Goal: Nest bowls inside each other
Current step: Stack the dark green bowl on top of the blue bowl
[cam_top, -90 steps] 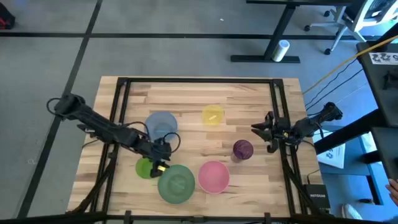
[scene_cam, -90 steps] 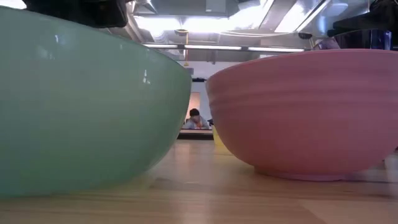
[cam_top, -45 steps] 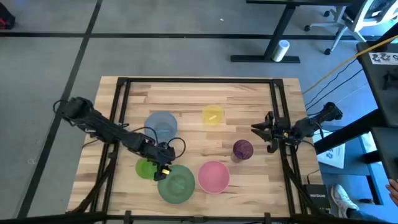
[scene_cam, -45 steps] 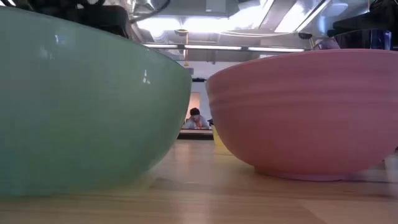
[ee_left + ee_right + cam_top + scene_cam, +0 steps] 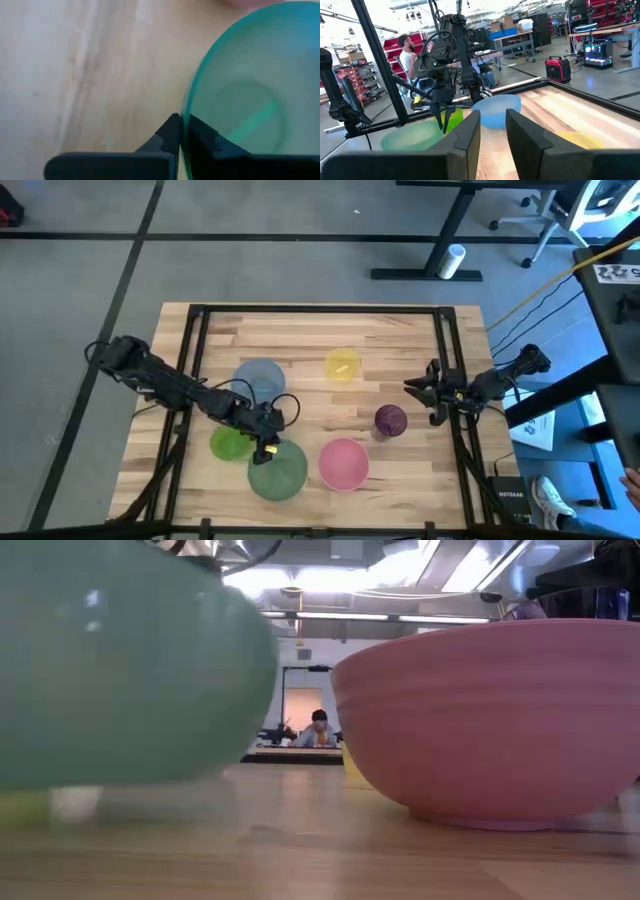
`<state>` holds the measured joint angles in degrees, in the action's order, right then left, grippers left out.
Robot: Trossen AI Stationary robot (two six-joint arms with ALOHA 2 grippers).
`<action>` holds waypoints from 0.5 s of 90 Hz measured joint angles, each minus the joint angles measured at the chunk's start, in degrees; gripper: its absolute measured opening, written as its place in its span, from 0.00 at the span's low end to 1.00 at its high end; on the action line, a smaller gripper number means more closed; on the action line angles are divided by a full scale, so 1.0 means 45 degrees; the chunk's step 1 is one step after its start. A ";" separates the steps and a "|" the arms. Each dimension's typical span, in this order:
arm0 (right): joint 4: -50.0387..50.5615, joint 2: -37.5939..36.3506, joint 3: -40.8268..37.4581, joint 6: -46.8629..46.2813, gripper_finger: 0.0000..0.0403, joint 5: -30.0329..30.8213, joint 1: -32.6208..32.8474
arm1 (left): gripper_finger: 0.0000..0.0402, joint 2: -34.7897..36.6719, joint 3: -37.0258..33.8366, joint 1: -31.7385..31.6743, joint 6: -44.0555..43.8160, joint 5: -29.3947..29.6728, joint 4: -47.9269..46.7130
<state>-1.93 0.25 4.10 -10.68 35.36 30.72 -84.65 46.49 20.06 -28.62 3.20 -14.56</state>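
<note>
Bowls, six of them, sit spread over the wooden table (image 5: 310, 330). Near the front edge, the teal-green bowl (image 5: 277, 470) is held by the left gripper (image 5: 264, 442), whose fingers pinch its rim at the far side; in the left wrist view the two dark fingers (image 5: 170, 135) stand close together with the thin teal rim between them, one inside and one outside the bowl. In the low view this bowl appears raised off the tabletop, with a gap of wood showing beneath it. Just to its left lies the lime-green bowl (image 5: 231, 443), partly under the left arm. Beyond that arm, farther back, is the blue bowl (image 5: 258, 376), and to the right of it, toward the far middle of the table, the yellow bowl (image 5: 342, 365). The pink bowl (image 5: 343, 463) rests on the wood just to the right of the teal-green one, the two near each other but apart; in the low view it fills the right side of the scene. The dark purple bowl (image 5: 390, 419) stands to the right of the pink one and a little farther back.

The right gripper (image 5: 428, 402) waits at the right edge of the table, near the purple bowl but not touching it, its fingers spread a moderate way apart and holding nothing.

A person (image 5: 320, 730) sits far off in the room behind the table.
</note>
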 joint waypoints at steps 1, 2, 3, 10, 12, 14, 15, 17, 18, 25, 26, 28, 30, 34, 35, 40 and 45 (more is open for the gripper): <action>0.0000 0.0000 0.0000 0.0000 0.19 0.0001 0.0000 | 0.00 0.0013 0.0069 -0.0031 0.0075 0.0000 -0.0006; 0.0000 0.0000 0.0000 0.0000 0.19 0.0004 0.0000 | 0.00 0.0035 0.0139 -0.0053 0.0139 -0.0003 -0.0015; 0.0000 0.0000 0.0000 0.0000 0.19 0.0004 0.0000 | 0.00 0.0058 0.0210 -0.0076 0.0205 -0.0006 -0.0035; 0.0015 0.0000 0.0000 0.0000 0.19 0.0009 0.0000 | 0.00 0.0214 0.0673 -0.0307 0.0810 0.0067 -0.0749; 0.0039 0.0000 0.0000 0.0000 0.19 0.0010 0.0000 | 0.00 0.0248 0.0815 -0.0408 0.0948 0.0182 -0.1082; 0.0068 0.0000 0.0000 0.0000 0.19 0.0011 0.0000 | 0.00 0.0287 0.0964 -0.0518 0.1185 0.0274 -0.1470; 0.0078 0.0000 0.0000 0.0000 0.19 0.0009 0.0000 | 0.00 0.0302 0.1030 -0.0575 0.1233 0.0331 -0.1649; 0.0076 0.0000 0.0000 0.0000 0.19 0.0009 0.0002 | 0.00 0.0351 0.1172 -0.0714 0.1461 0.0421 -0.2084; 0.0073 0.0000 0.0000 0.0000 0.19 0.0009 0.0005 | 0.00 0.0368 0.1233 -0.0786 0.1531 0.0470 -0.2290; 0.0068 0.0000 0.0000 0.0000 0.19 0.0009 0.0000 | 0.00 0.0669 0.1566 -0.1328 0.2243 0.0773 -0.3479; 0.0068 0.0000 0.0000 0.0000 0.19 0.0009 0.0000 | 0.00 0.0721 0.1599 -0.1404 0.2292 0.0801 -0.3576; 0.0078 0.0001 0.0000 0.0000 0.19 0.0009 0.0001 | 0.00 0.0824 0.1677 -0.1596 0.2534 0.0801 -0.3763; 0.0076 0.0003 0.0000 0.0000 0.19 0.0009 0.0003 | 0.00 0.0939 0.1743 -0.1810 0.2662 0.0796 -0.3907; 0.0073 0.0000 0.0000 0.0000 0.19 0.0009 0.0000 | 0.00 0.1200 0.1855 -0.2210 0.3015 0.0783 -0.4254; 0.0079 0.0003 0.0000 0.0000 0.19 0.0009 0.0000 | 0.00 0.1258 0.1863 -0.2317 0.3115 0.0784 -0.4333; 0.0086 0.0002 0.0000 0.0000 0.19 0.0010 0.0000 | 0.00 0.1579 0.1893 -0.2870 0.3560 0.0770 -0.4759; 0.0126 0.0003 0.0000 0.0000 0.19 0.0009 0.0000 | 0.00 0.1903 0.1893 -0.3403 0.3931 0.0781 -0.4893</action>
<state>-1.37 0.26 4.10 -10.68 35.40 30.72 -76.09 55.00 4.75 -10.93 6.72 -36.58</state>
